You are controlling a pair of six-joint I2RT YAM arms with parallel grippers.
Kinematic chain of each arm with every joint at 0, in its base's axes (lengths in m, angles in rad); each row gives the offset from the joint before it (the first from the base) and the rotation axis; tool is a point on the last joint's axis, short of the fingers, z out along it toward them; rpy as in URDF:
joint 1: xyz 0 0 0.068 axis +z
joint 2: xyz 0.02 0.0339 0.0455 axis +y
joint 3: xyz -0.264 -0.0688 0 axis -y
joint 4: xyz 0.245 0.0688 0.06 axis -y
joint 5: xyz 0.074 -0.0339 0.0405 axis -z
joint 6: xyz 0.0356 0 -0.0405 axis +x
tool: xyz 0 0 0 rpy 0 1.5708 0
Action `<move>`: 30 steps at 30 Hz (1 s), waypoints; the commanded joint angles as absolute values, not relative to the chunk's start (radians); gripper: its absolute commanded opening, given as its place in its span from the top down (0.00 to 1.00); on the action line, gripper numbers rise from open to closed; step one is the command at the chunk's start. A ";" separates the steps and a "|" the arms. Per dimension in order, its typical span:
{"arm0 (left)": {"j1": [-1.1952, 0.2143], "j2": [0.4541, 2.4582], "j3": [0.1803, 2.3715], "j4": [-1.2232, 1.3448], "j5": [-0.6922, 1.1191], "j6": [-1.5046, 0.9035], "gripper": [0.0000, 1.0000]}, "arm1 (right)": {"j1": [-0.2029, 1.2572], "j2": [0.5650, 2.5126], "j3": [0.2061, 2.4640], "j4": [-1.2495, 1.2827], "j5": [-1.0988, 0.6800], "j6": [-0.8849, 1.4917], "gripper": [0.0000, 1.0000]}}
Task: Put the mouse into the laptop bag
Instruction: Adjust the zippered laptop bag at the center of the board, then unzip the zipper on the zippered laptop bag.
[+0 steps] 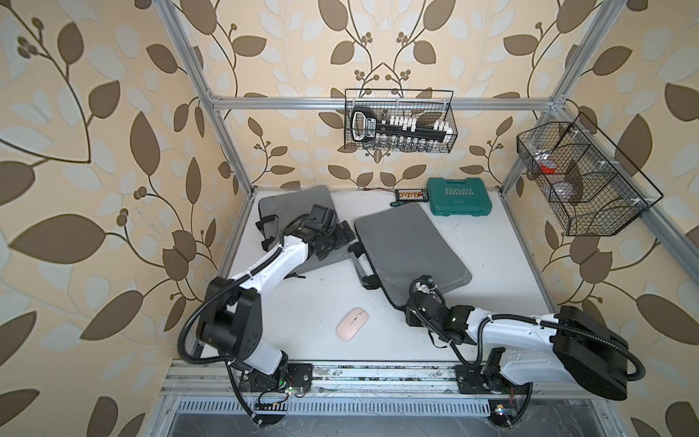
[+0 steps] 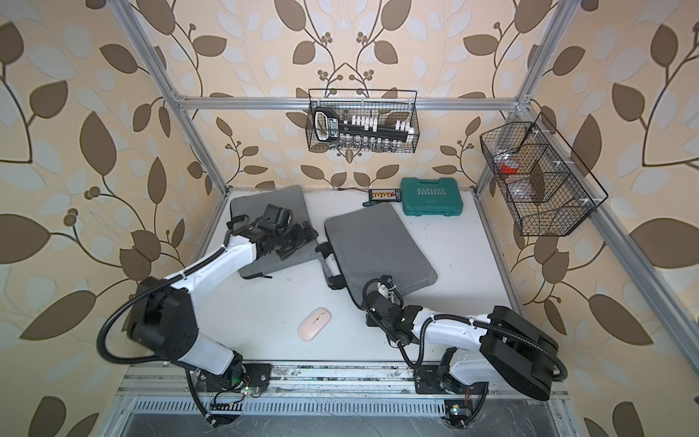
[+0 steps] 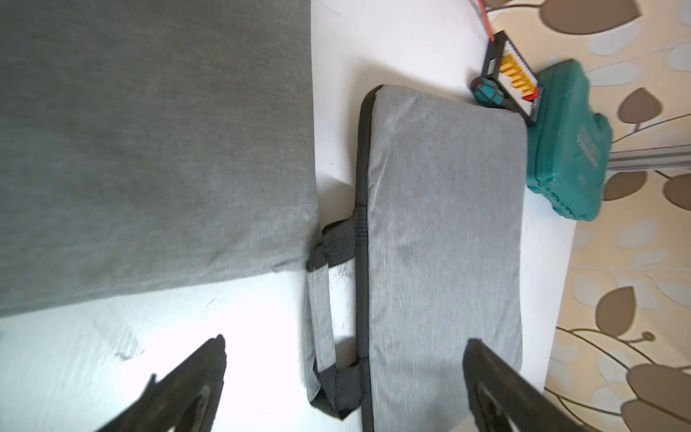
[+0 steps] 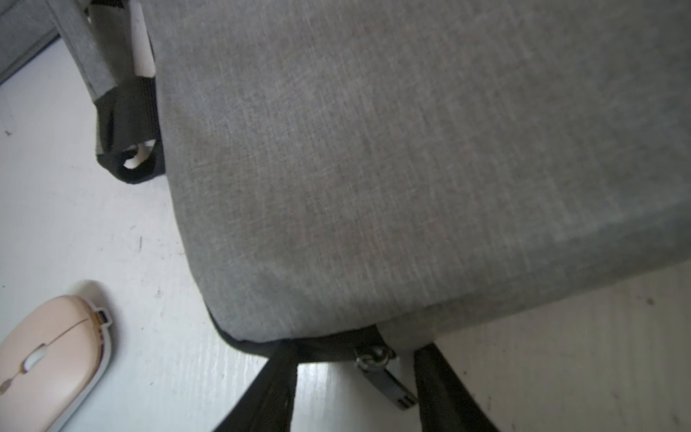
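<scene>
Above the white surface (image 4: 74,205), the half-open right pincer (image 4: 357,351) is straddling the grey fabric laptop bag's (image 4: 374,149) zipper pull (image 4: 389,381), seemingly to unzip.

Bare bench (image 1: 302,299) rings the mouse (image 1: 351,324); access from above is clear, the right arm (image 1: 503,329) lying near. Laptop bag (image 1: 408,246) and second bag (image 1: 295,200) fill the rear, the narrow gap between them partly bridged by a handle (image 3: 319,310). Green case (image 1: 459,197) blocks the far corner.

Both arms have white shells, left arm (image 1: 272,261) and right arm (image 1: 507,331), with black joint housings (image 1: 238,321). Ribbed black hoses (image 1: 480,340) are zip-tied along each. Black mounting plates (image 1: 300,372) sit on the rail at 6 o'clock. Left gripper (image 3: 346,338): black wedge fingers. Small green light (image 2: 404,319) on the right wrist.
</scene>
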State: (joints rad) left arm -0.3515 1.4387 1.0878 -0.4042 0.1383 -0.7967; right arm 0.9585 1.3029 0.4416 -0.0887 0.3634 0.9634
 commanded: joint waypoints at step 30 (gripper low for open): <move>-0.342 1.366 1.006 -0.361 0.191 -0.833 0.01 | 1.050 1.389 0.475 -0.310 0.480 1.074 0.79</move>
